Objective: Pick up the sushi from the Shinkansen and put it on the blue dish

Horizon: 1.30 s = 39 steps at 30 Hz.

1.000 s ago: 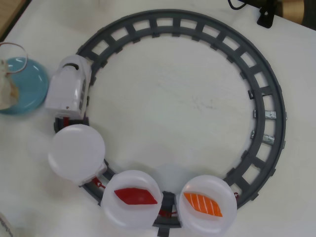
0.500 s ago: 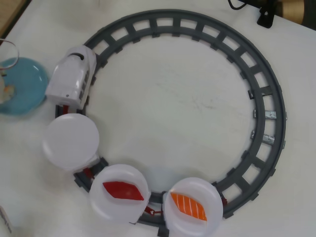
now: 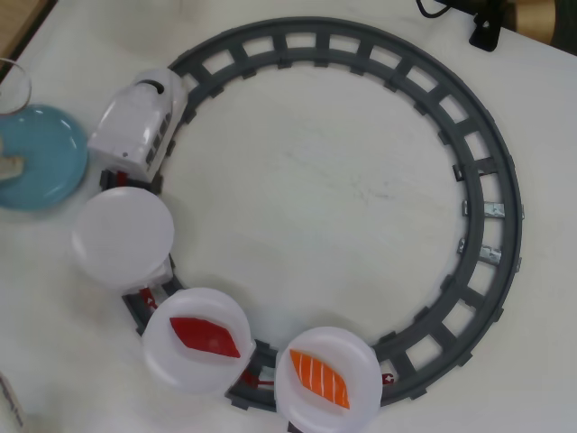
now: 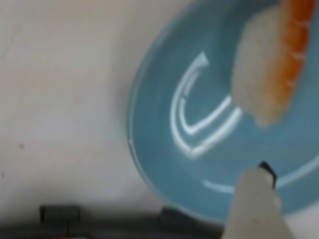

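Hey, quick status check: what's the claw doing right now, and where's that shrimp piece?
Claw state unclear. Pale orange-and-white shrimp sushi over the glossy light-blue round dish. White toy bullet train nearby on track, not obstructing.

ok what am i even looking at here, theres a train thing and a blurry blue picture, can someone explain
These are two cameras on one moment of a small robot arm at work. The overhead view looks straight down on a white table. A grey ring of toy track lies there, and on it a white toy bullet train pulls three round white plates: the first one is bare, the second carries a dark red piece, the third an orange salmon piece. A blue dish sits at the left edge.

The blurry picture comes from a camera on the arm's wrist, close above that blue dish. The shrimp sushi shows over the dish, and a pale fingertip of the gripper pokes in below. Whether the gripper holds the sushi cannot be told.
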{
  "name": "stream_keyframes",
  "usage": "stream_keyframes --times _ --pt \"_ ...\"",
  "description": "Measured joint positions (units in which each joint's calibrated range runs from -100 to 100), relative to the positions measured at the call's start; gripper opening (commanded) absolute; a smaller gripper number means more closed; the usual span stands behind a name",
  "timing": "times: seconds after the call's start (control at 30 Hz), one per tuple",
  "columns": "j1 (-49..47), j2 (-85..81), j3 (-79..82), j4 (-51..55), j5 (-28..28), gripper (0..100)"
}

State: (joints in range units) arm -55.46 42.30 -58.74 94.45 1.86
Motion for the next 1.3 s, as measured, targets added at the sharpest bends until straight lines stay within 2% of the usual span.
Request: stream_keyframes --times 0.1,0.2,0.37,0.5,0.8,0.97,1.17,1.3 --pt "0.74 -0.08 -7.96 3.19 -0.1 39" --pt "1.14 -1.01 -9.33 3.7 -0.36 39" --pt "1.72 -8.69 -4.21 3.78 -0.72 39" --pt "2.37 -17.38 6.22 3.87 -0.72 39" --pt "5.07 -42.35 38.24 2.35 -0.72 39" --pt "4.99 -62.08 63.59 -8.82 -0.72 39" --pt "4.74 -93.55 102.29 -26.72 -0.72 39" --pt "4.74 -114.8 123.7 -30.42 -0.67 39"
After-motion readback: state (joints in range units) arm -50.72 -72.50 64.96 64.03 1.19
